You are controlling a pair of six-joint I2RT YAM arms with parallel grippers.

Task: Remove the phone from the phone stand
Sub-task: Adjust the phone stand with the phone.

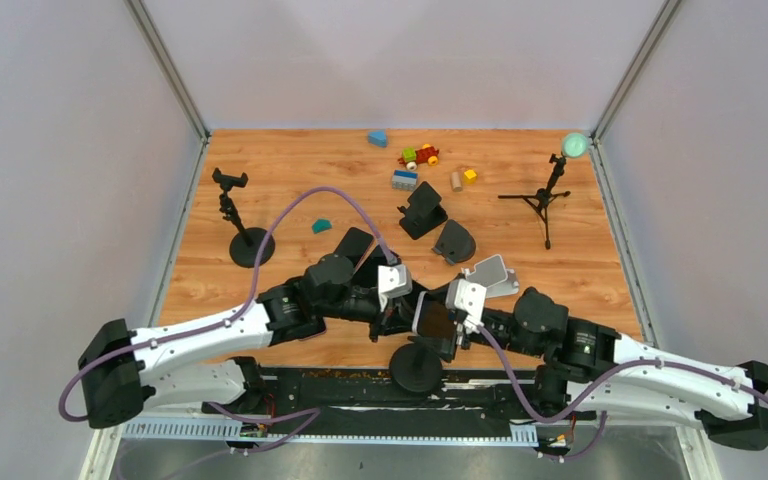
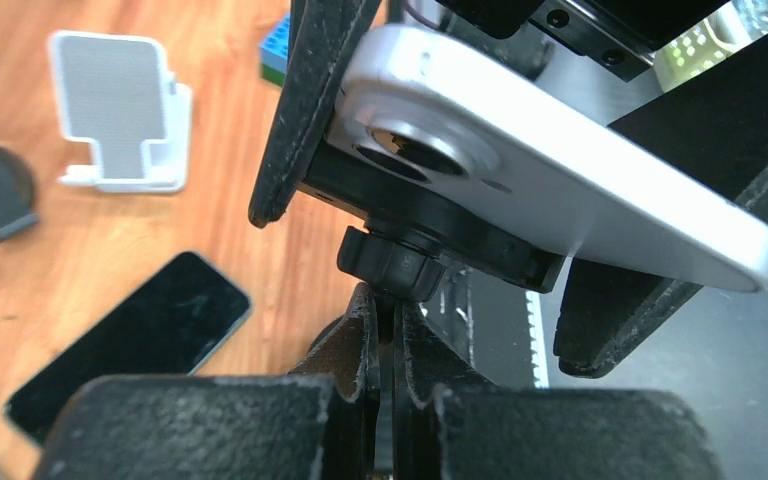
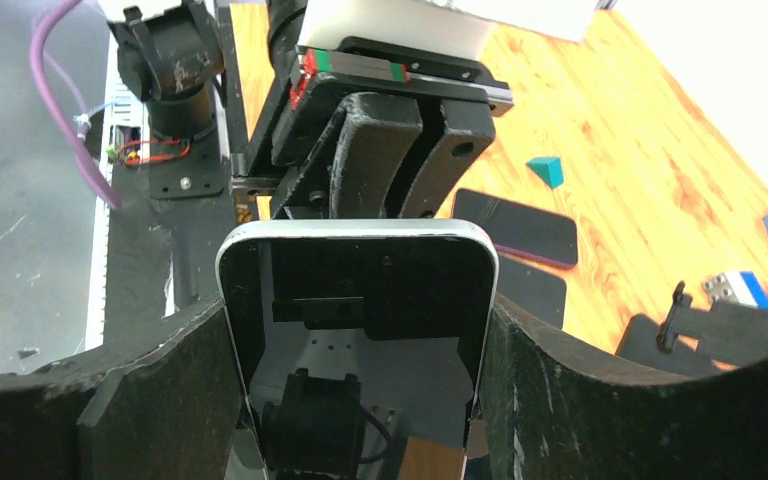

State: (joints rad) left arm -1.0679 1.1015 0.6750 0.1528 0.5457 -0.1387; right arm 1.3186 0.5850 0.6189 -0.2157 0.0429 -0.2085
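Note:
The phone (image 1: 432,318) has a white back (image 2: 560,190) and a dark screen (image 3: 360,300). It sits on the head of a black phone stand with a round base (image 1: 416,367), near the table's front edge. My right gripper (image 1: 440,322) is shut on the phone, and in its wrist view the gripper (image 3: 358,335) presses a finger against each long side. My left gripper (image 1: 388,318) is shut on the stand's thin stem, and in its wrist view the gripper (image 2: 388,305) sits just under the stand's knob (image 2: 395,265). The stem itself is mostly hidden between the fingers.
A dark phone (image 1: 352,243) lies flat behind the left gripper. A white stand (image 1: 493,272) and two black stands (image 1: 423,210) are mid-table. A clamp stand (image 1: 240,230) is at the left, a small tripod (image 1: 545,200) at the right, and toy blocks (image 1: 415,160) at the back.

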